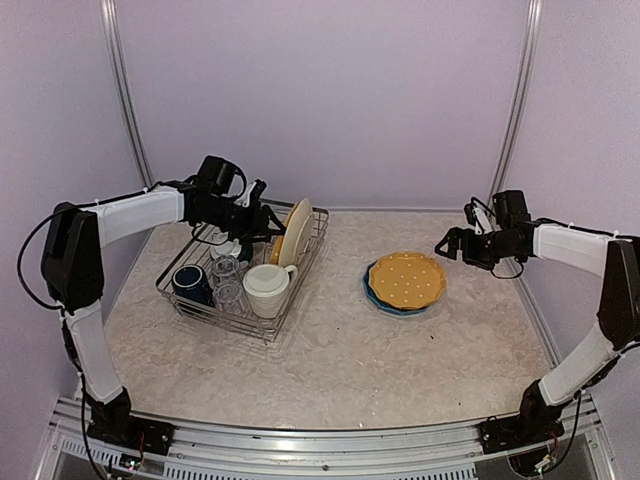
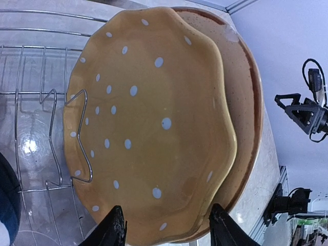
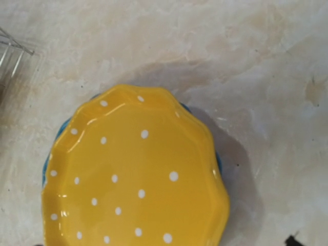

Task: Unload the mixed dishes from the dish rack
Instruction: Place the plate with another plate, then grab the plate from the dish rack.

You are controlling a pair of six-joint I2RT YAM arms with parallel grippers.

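The left gripper (image 2: pixel 168 233) has its two dark fingertips (image 2: pixel 116 230) parted, clamping nothing. They sit at the lower rim of an upright yellow dotted plate (image 2: pixel 154 128), whose broad face fills the wrist view. Whether either tip touches that rim cannot be made out. Right behind this plate, leaning against it, stands a cream plate (image 2: pixel 247 97) with a brown edge. Both are on edge at the far right end of the dish rack (image 1: pixel 213 315), beside its bent wire dividers. Further toward the near end of the rack are a large cream mug (image 1: pixel 268 290), the clear glasses (image 1: pixel 227 272) and a navy mug (image 1: pixel 190 283) at the left corner. The right gripper (image 1: pixel 452 238) is spread wide and empty. It hovers just off the far right edge of a second yellow dotted plate (image 1: pixel 407 278), which lies flat on a blue plate (image 1: pixel 372 293). This stack rests on the marbled table (image 1: pixel 340 370), well apart from the rack. Only a thin blue rim shows at its left side.
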